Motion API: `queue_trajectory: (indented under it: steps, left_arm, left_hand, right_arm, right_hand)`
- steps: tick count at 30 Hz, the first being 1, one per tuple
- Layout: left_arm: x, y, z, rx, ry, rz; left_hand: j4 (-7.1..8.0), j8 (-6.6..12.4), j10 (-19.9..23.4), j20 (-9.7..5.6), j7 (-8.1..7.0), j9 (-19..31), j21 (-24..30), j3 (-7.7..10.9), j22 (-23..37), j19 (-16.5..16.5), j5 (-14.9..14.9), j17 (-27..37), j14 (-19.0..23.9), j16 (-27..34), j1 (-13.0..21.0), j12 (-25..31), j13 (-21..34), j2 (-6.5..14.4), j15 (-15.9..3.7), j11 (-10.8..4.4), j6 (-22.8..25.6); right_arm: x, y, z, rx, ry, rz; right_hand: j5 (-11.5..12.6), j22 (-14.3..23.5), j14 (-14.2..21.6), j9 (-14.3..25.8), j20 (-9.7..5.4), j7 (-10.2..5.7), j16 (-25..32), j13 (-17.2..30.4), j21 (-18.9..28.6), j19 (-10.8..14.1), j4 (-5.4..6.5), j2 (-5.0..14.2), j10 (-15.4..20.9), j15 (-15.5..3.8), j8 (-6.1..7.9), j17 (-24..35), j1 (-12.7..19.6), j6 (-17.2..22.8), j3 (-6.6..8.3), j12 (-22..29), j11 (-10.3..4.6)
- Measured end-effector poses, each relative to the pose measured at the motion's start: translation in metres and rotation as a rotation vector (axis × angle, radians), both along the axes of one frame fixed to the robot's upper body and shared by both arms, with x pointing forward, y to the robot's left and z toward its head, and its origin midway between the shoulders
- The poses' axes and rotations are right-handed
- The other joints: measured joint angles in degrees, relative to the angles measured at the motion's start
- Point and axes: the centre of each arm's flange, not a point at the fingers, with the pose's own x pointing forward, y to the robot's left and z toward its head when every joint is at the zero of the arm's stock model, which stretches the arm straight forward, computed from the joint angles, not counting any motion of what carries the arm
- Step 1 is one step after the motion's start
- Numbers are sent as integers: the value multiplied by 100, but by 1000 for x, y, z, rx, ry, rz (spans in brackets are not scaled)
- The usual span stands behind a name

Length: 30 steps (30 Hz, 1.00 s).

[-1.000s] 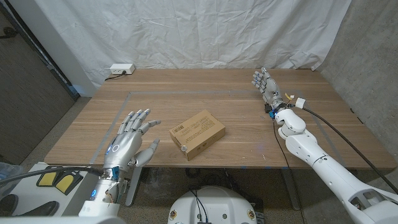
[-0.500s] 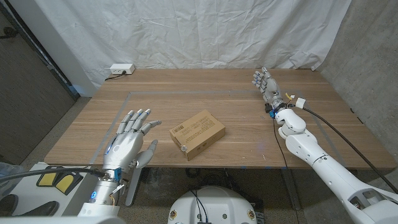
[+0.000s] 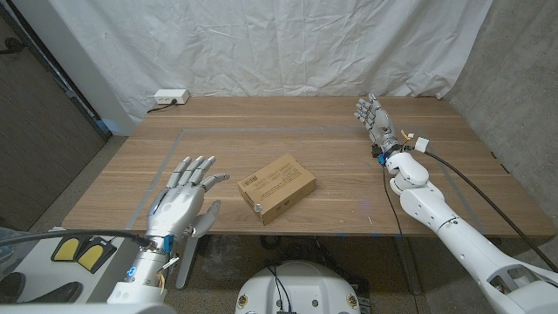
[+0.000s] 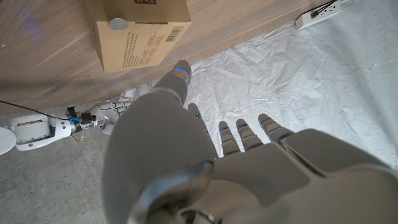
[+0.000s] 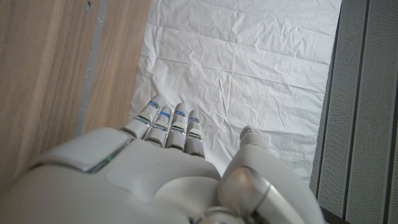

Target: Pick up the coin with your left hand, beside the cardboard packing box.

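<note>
The cardboard packing box (image 3: 277, 186) lies slantwise at the middle of the table, toward the near edge. A small silver coin (image 3: 257, 208) sits right against its near corner; in the left wrist view the coin (image 4: 117, 23) shows at the edge of the box (image 4: 140, 31). My left hand (image 3: 183, 199) hovers left of the box, fingers spread, holding nothing, about a hand's width from the coin. My right hand (image 3: 375, 120) stands at the far right of the table, fingers straight and apart, also holding nothing.
A white power strip (image 3: 168, 98) lies at the table's far left corner. A black cable (image 3: 471, 183) runs along my right arm. White cloth hangs behind the table. Faint tape lines mark a rectangle on the wooden table (image 3: 261, 144).
My left hand has drifted slightly toward the near edge, fingers still spread. The box, the coin and my right hand have stayed put.
</note>
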Motion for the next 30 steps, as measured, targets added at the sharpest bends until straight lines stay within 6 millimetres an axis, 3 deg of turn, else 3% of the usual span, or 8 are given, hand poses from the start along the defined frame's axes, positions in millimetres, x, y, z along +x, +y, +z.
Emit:
queue_trajectory:
  steps: [5,30]
  left_arm:
    - [0,-3,-1,18,16,9]
    - [20,-22,-7,160,77,10]
  left_hand:
    - [-6,72,0,0,55,0,0,-40,0,0,0,0,-3,0,29,0,0,-16,3,0,259]
    - [29,72,-23,0,-5,-26,0,-75,1,0,-49,0,-90,0,209,0,0,59,17,-22,383]
  right_arm:
    - [0,1,0,6,-2,3]
    - [1,4,1,35,-19,9]
  right_hand:
    - [0,0,0,0,0,0,0,0,0,0,-24,0,0,0,0,0,0,0,-24,0,0]
    - [0,-1,0,0,-1,0,0,-1,-44,1,-24,-24,21,-1,0,0,-24,-1,-24,0,21]
